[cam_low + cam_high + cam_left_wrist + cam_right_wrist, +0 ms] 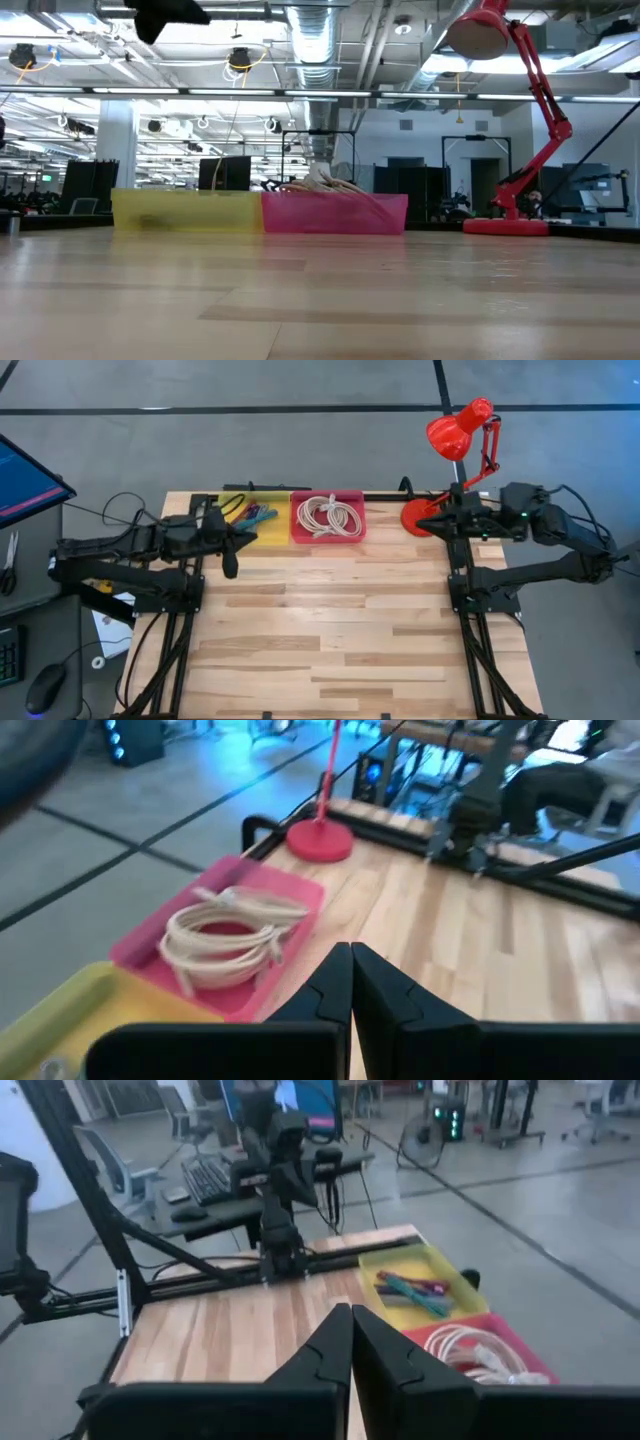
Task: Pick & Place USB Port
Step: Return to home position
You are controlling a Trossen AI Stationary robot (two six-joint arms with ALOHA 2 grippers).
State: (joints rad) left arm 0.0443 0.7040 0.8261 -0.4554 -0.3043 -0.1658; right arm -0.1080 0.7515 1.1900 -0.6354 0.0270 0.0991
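Two bins stand touching at the table's far edge in the high view: the yellow bin (272, 532) with thin coloured cables (252, 514), and the pink bin (358, 500) with one coiled beige cable (330, 517). The left gripper (231, 568) hangs just beside the yellow bin. The right gripper (425, 520) is near one red lamp (458, 432). The low view shows both bins side by side. In each wrist view the fingers are pressed together and hold nothing. The right wrist view shows at least two cables in the yellow bin, one pink and one blue-green.

No text, label, brand, number or sign is readable in any view.
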